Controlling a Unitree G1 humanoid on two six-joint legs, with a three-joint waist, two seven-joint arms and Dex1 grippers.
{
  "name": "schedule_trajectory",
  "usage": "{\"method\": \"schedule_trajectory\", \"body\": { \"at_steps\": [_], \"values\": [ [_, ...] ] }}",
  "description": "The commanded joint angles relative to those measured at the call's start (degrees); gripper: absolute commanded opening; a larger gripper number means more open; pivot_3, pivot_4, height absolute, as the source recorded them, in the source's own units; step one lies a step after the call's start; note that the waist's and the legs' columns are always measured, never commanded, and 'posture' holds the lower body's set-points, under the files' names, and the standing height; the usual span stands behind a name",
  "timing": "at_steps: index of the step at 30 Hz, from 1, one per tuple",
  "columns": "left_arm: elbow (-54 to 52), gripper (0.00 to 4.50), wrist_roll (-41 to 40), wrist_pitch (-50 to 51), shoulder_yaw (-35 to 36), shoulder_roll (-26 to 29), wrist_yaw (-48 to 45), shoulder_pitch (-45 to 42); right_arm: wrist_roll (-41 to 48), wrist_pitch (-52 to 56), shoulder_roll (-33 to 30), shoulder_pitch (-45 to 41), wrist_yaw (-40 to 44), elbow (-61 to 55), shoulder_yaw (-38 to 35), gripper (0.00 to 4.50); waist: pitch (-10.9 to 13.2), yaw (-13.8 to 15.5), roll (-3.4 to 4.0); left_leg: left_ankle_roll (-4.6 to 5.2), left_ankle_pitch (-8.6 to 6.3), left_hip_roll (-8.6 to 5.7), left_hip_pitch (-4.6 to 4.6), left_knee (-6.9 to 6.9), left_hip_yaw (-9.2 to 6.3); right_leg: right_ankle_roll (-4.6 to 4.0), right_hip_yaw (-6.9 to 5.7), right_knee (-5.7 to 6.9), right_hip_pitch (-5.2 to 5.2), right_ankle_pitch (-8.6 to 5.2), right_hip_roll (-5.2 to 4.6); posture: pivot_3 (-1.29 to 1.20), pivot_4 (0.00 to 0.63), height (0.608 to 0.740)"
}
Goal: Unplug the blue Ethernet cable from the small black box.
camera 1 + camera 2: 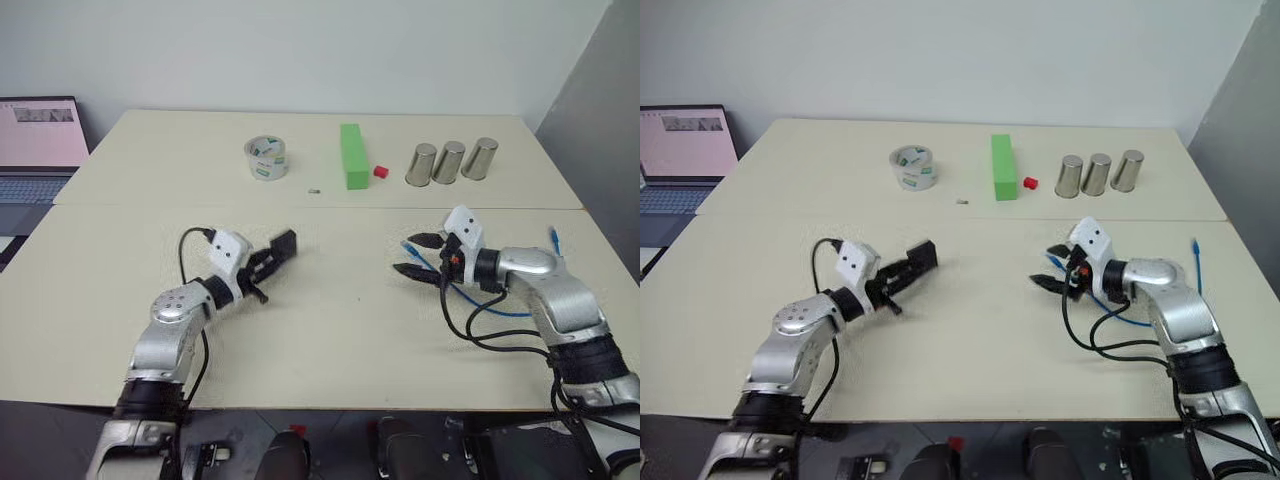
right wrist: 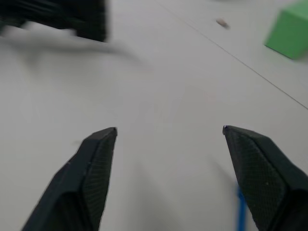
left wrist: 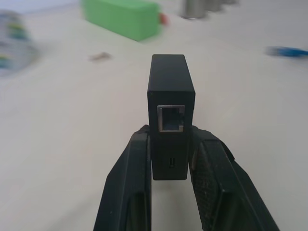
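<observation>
- Two grippers were over the surface (image 1: 330,330), well apart from each other.
- Left gripper (image 3: 169,161) was clamped on the box (image 3: 171,96), pinching it at one end so the rest stuck out past the fingertips. Its port faced the wrist camera and looked empty, nothing plugged in.
- Right gripper (image 2: 169,130) was spread wide with nothing between its fingers (image 2: 91,163).
- Cable (image 1: 478,300) lay on the surface on the robot's right, looping under and beside the right gripper. One plug end (image 1: 408,246) sat just by the right fingertips, the other end (image 1: 1193,246) lay farther right. Cable and box were clearly apart.
- Farther back: a tape roll (image 1: 266,158), a green block (image 1: 352,155) with a little red cube (image 1: 380,171) beside it, and three metal cups (image 1: 450,161) in a row.
- Laptop (image 1: 35,150) sat off the left edge.
</observation>
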Motion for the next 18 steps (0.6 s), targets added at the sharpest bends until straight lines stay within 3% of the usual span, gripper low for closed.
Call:
{"method": "schedule_trajectory", "body": {
  "at_steps": [1,7,9,13,18],
  "values": [
    [9.16,0.77,2.89,-9.64,3.86,-1.50,8.07,-3.99,1.79,2.34,1.52,-0.48,-1.20,-5.85,0.36,3.84,-0.01,0.02,-0.01,0.00,0.00,-0.01,0.06,0.00,0.00,0.01,0.00,0.01,0.05,0.00,0.00,0.00,0.150,0.740],
    [26.21,0.77,4.92,-16.31,5.28,-3.94,14.54,-8.96,0.11,2.45,3.67,-0.78,-2.94,-6.63,2.70,3.84,-0.01,0.19,-0.01,0.00,0.00,-0.12,0.04,0.04,-0.01,0.12,-0.01,-0.06,0.12,0.07,-0.06,0.00,0.150,0.740],
    [28.97,1.48,5.23,-17.25,5.25,-3.97,14.66,-8.94,-0.01,2.50,3.55,-0.54,-3.26,-6.80,2.85,3.86,-0.01,0.21,-0.01,-0.01,0.00,-0.15,0.03,0.03,-0.01,0.09,-0.02,-0.07,0.11,0.10,-0.09,0.00,0.150,0.740],
    [29.54,2.21,3.50,-16.86,6.15,-3.83,12.66,-7.31,-0.28,2.89,3.23,0.45,-4.06,-7.73,2.61,3.86,-0.01,0.19,-0.01,-0.01,0.00,-0.15,0.04,0.00,-0.09,0.09,-0.11,-0.02,0.11,0.10,-0.11,0.00,0.150,0.740],
    [20.90,3.23,1.83,-14.20,7.19,-3.60,11.24,-1.45,-0.10,3.65,2.70,2.30,-5.33,-9.48,2.02,3.86,-0.03,-0.47,0.01,-0.01,0.00,-0.12,0.10,-0.01,-0.07,0.11,-0.09,-0.01,0.14,0.09,-0.10,0.00,0.150,0.740]
  ]
}}
